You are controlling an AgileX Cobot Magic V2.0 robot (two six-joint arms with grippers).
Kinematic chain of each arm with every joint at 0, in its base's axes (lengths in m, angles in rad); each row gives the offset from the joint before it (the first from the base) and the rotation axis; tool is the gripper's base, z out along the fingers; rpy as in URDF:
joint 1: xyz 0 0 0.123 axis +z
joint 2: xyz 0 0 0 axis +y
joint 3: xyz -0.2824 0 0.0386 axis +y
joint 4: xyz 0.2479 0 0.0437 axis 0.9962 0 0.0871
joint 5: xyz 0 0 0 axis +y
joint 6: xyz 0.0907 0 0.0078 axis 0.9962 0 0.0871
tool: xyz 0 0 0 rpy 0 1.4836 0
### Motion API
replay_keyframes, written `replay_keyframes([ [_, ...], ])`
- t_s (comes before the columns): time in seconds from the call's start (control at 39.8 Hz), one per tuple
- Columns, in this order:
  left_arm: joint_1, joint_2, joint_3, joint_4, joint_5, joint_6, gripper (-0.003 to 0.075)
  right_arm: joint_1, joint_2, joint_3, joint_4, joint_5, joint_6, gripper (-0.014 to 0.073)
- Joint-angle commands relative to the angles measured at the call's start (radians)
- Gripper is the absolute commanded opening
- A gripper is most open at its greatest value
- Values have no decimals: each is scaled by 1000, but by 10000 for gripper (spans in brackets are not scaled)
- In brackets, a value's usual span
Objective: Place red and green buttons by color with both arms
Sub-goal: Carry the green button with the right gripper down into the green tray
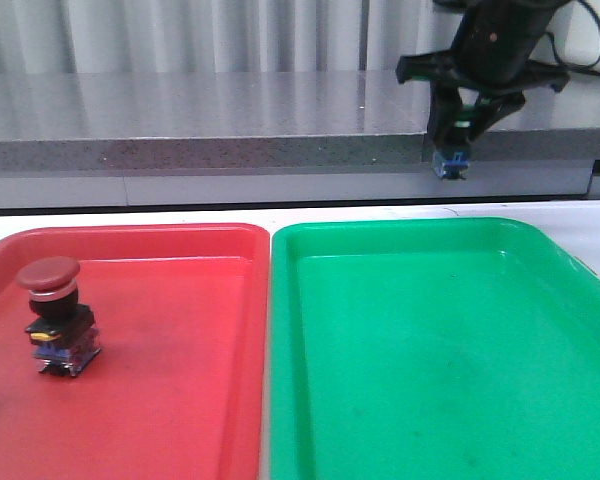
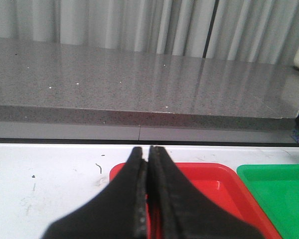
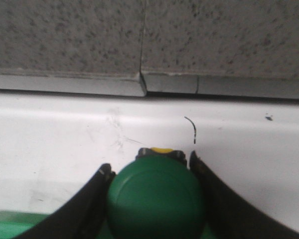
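Observation:
The red button (image 1: 55, 315) stands upright in the left part of the red tray (image 1: 180, 400), dark red cap on top. My right gripper (image 1: 454, 135) is shut on the green button (image 1: 450, 160) and holds it high above the far edge of the green tray (image 1: 430, 380). In the right wrist view the green cap (image 3: 157, 204) sits between the fingers of the right gripper (image 3: 149, 167). My left gripper (image 2: 148, 149) is shut and empty, well short of the red tray's (image 2: 214, 179) far left corner. It is out of the front view.
A grey stone ledge (image 1: 200, 125) runs along the back of the white table (image 1: 130, 215). The two trays lie side by side, touching. The green tray's corner (image 2: 284, 194) shows in the left wrist view.

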Motion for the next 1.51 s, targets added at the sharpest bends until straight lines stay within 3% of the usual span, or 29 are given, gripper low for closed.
replay_keyframes([
  [0.0, 1, 13, -24, -7, -74, -5, -20, 16, -138, 26, -20, -42, -11, 214],
  [0.4, 1, 13, -24, -7, -74, -5, -20, 157, -499, 580, -26, -248, -11, 214],
  [0.6, 1, 13, -24, -7, -74, -5, -20, 247, -550, 809, -26, -319, -11, 214],
  [0.83, 1, 13, -24, -7, -74, -5, -20, 268, -523, 937, -25, -447, -3, 214],
  [1.06, 1, 13, -24, -7, -74, -5, -20, 268, -485, 940, -3, -449, -1, 221],
  [1.18, 1, 13, -24, -7, -74, -5, -20, 268, -482, 940, 10, -432, -1, 329],
  [1.33, 1, 13, -24, -7, -74, -5, -20, 268, -487, 940, 10, -424, -1, 540],
  [1.48, 1, 13, -24, -7, -74, -5, -20, 269, -568, 932, 10, -396, -2, 600],
])
